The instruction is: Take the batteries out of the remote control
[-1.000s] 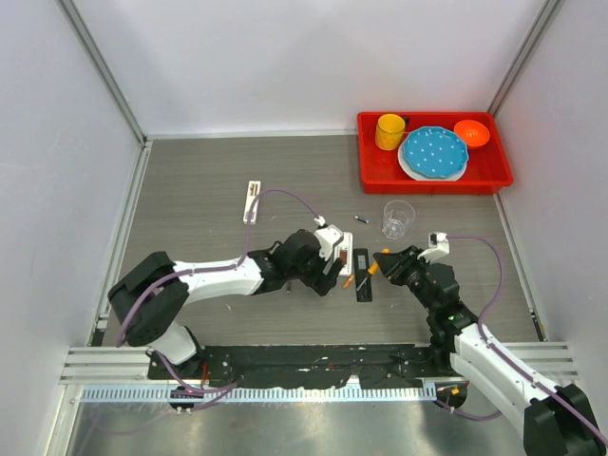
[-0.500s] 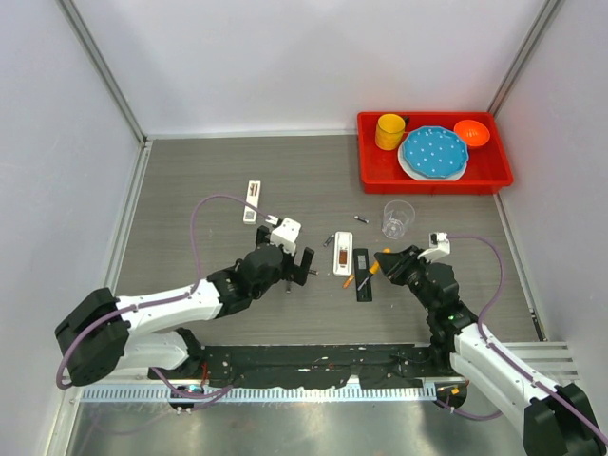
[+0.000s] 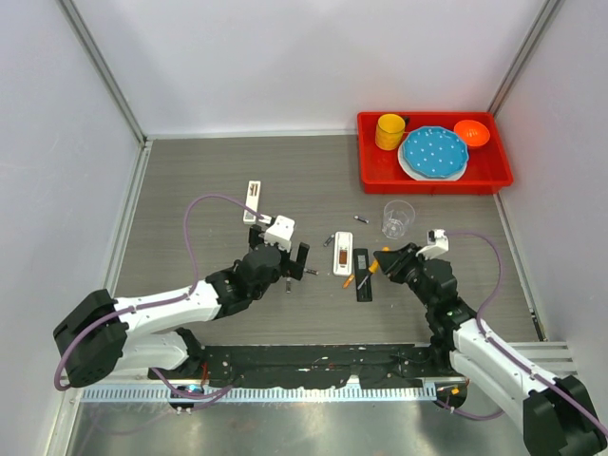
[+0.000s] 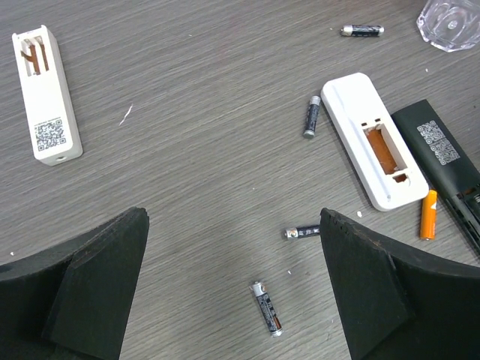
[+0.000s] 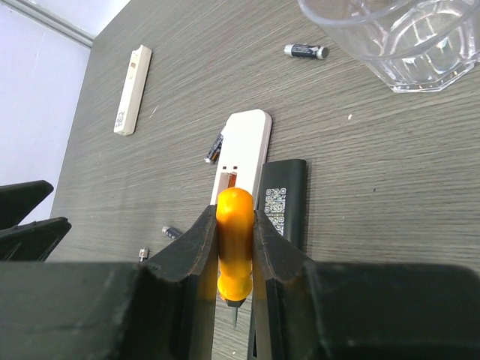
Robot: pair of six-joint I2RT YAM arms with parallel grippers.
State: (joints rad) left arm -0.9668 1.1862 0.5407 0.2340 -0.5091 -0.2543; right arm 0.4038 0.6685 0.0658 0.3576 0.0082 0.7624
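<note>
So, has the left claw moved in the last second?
Yes. The left claw pulled back to the left, away from the clear cup. It now stands open, off the white remote.

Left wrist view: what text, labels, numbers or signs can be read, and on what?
No word or number is legible.
White remote at left: QR code label, fine print unreadable.
Black remote: QR code label, print too small.
Batteries: wrapper print blurred.
</note>
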